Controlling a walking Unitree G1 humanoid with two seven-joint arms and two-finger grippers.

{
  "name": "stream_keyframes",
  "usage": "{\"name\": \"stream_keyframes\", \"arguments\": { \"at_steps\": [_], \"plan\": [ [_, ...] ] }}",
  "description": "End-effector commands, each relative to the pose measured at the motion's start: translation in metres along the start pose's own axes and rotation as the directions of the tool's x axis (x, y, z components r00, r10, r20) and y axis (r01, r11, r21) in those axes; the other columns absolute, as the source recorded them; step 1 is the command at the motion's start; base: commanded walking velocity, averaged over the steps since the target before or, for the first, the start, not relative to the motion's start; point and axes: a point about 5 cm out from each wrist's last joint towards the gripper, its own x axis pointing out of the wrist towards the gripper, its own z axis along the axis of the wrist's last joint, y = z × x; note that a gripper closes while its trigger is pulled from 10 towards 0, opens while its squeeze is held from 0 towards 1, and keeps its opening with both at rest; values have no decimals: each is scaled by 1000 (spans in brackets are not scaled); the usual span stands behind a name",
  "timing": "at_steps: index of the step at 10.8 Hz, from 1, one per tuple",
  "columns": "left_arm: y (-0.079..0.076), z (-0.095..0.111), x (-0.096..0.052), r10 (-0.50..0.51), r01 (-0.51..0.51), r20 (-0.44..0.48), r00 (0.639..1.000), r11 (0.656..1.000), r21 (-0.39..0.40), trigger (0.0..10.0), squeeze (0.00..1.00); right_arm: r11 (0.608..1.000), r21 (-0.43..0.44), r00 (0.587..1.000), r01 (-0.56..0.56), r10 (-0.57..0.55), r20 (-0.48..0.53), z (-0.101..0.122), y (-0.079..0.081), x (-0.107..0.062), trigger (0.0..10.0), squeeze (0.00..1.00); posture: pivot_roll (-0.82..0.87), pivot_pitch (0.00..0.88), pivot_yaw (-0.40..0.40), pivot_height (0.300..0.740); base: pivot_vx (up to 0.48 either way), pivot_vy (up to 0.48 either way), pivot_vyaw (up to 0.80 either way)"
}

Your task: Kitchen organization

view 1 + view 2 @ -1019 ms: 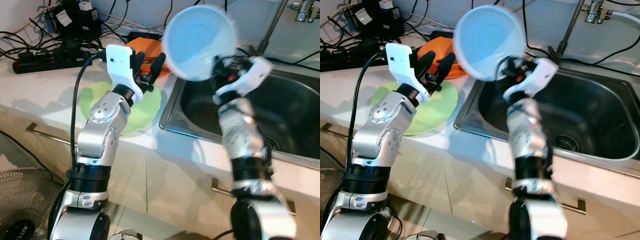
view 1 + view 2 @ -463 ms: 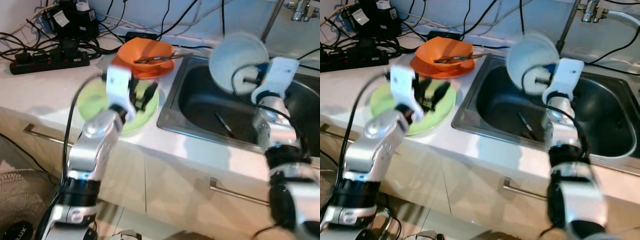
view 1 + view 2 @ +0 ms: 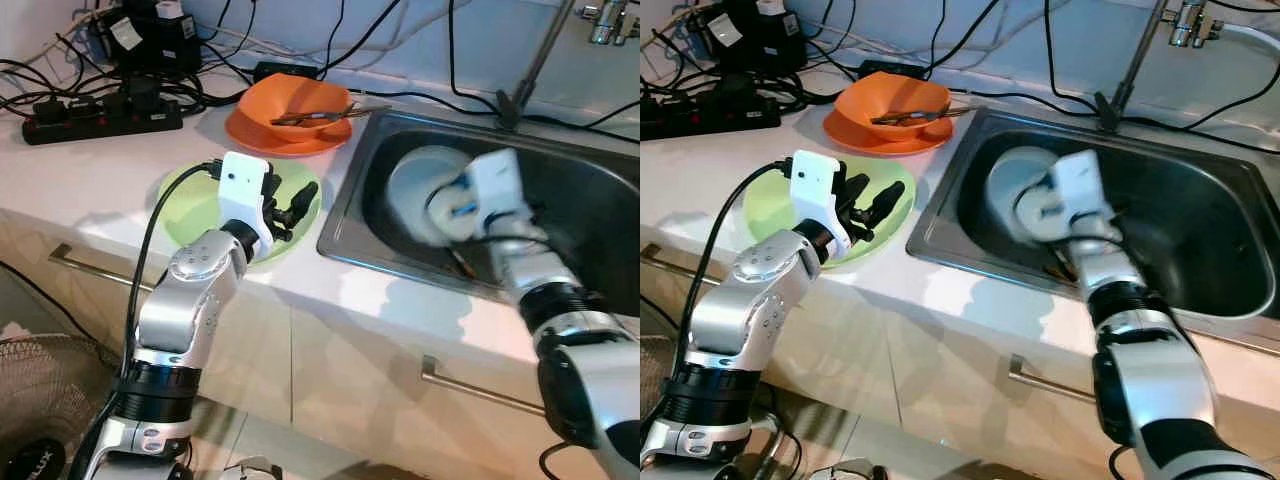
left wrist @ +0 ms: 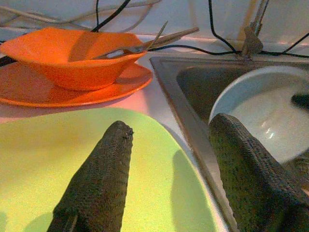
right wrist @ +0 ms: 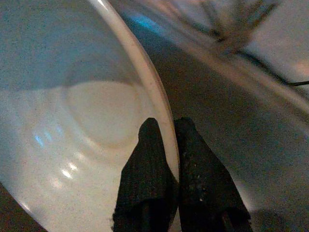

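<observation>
One white bowl [image 5: 72,111] pinched by the rim in right gripper [image 5: 166,159], hanging inside sink [image 3: 590,215] | tilting on edge, mouth facing away from jaws, no long axis | lowering quickly, releasing once seated | left gripper [image 4: 169,169] spread wide, hovering over green plate [image 4: 43,159].

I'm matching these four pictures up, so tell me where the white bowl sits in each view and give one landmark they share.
Left eye view: the round white bowl is inside the steel sink, at its left end.
Right eye view: the same spot in the sink's left end.
Left wrist view: over the sink's near edge, beyond one black finger.
Right wrist view: close up, its rim pinched by the right gripper.
Shared landmark: the sink.
</observation>
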Motion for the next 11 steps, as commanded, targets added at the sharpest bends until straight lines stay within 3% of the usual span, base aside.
{"name": "stream_keyframes", "arguments": {
  "at_steps": [1, 3, 5, 6, 7, 10, 11],
  "plan": [
    [-1, 1, -2, -3, 3, -3, 1000, 1000, 11, 10000, 0, 1000, -10, 1000, -17, 17, 19, 11, 1, 2, 10000, 0, 127, 14, -70, 740, 0, 0, 0],
    [-1, 2, -3, -2, 2, -5, 1000, 1000, 13, 10000, 0, 998, -8, 998, -69, 69, -5, 10, 10, 2, 10000, 0, 130, 15, -70, 740, 0, 0, 0],
    [-1, 2, -3, -1, 1, -9, 1000, 1000, 13, 10000, 0, 994, 1, 994, -107, 107, -15, 9, 16, 2, 10000, 902, 132, 15, -70, 740, 0, 0, 0],
    [-1, 2, -3, -1, 1, -10, 1000, 1000, 12, 10000, 0, 994, -5, 994, -113, 113, -4, 11, 18, 2, 10000, 380, 131, 15, -70, 740, 0, 0, 0],
    [-1, 2, -3, -1, 1, -11, 1000, 1000, 12, 10000, 0, 994, -7, 994, -114, 114, -1, 12, 18, 2, 10000, 0, 132, 16, -69, 740, 0, 0, 0],
    [-2, 2, -2, 1, 0, -9, 1000, 1000, 16, 10000, 0, 994, 12, 994, -108, 108, 31, 16, 19, 3, 10000, 0, 127, 12, -66, 740, 0, 0, 0],
    [0, 4, -1, 18, -18, 9, 1000, 999, 27, 10000, 0, 995, 28, 991, -99, 96, 91, 25, 19, 3, 10000, 0, 125, 11, -63, 740, 0, 0, 0]
  ]
}}
